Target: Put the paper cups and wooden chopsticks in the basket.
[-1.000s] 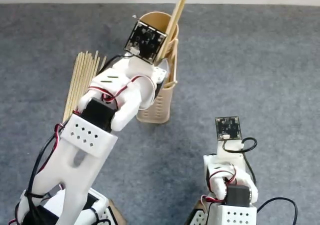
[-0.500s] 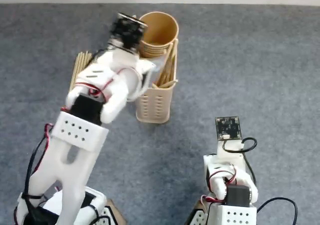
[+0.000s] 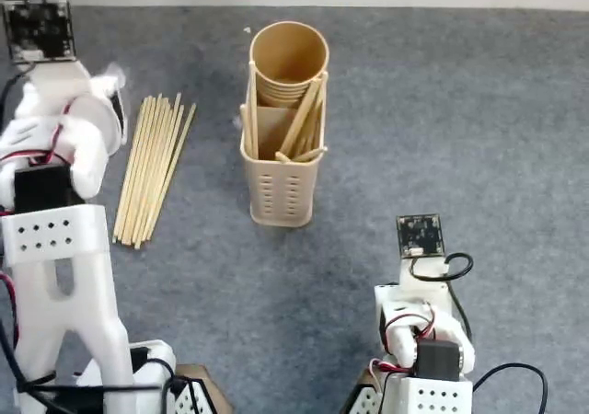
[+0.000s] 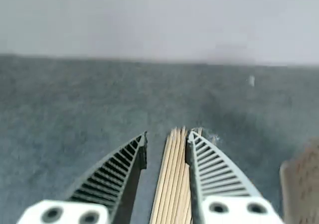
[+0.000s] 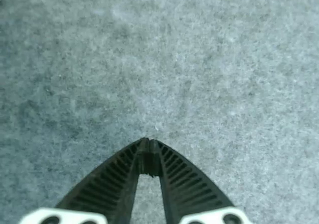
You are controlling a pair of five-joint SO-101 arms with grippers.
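Observation:
A tan slotted basket [image 3: 282, 193] stands mid-table with stacked paper cups [image 3: 289, 60] in its far end and several wooden chopsticks [image 3: 300, 124] leaning in it. A bundle of loose chopsticks [image 3: 152, 167] lies on the grey mat to its left. The left arm [image 3: 60, 129] is beside that bundle. My left gripper [image 4: 168, 134] is open above the mat, the loose chopsticks [image 4: 172, 184] lying under the gap between its fingers. My right gripper [image 5: 149, 142] is shut, empty, over bare mat near the front right.
Grey mat [image 3: 460, 110] covers the whole table. A pale wall runs along the far edge. The right arm [image 3: 419, 294] sits folded at the front right. A corner of the basket [image 4: 301, 184] shows in the left wrist view.
The left arm has swung from over the basket to the left, ending beside the loose chopsticks. The chopstick it held upright over the basket now rests inside. The right arm is unmoved.

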